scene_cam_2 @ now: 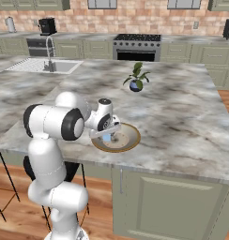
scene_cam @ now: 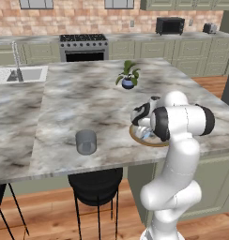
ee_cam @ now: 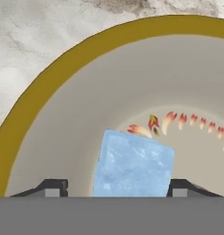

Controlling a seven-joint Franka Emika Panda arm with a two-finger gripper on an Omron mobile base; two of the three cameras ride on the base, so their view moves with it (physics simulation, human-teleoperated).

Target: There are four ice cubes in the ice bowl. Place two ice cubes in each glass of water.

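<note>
The ice bowl [ee_cam: 63, 69], tan inside with a golden-brown rim, sits near the counter's front edge [scene_cam: 141, 141] [scene_cam_2: 131, 142]. My gripper [ee_cam: 118, 188] is down inside it, its fingers standing on either side of one pale blue ice cube [ee_cam: 132, 167]. The right fingertip [ee_cam: 182, 188] is at the cube's side, while a small gap remains at the left fingertip [ee_cam: 54, 188]. The same cube shows under the hand [scene_cam_2: 107, 137]. One glass of water [scene_cam: 86, 142] stands on the counter to the bowl's left, well apart from it.
A small blue plant pot [scene_cam: 128, 83] [scene_cam_2: 135, 85] stands behind the bowl at mid-counter. A sink with a tap [scene_cam: 22, 74] is at the far left. Black stools [scene_cam: 95, 185] stand under the counter's front edge.
</note>
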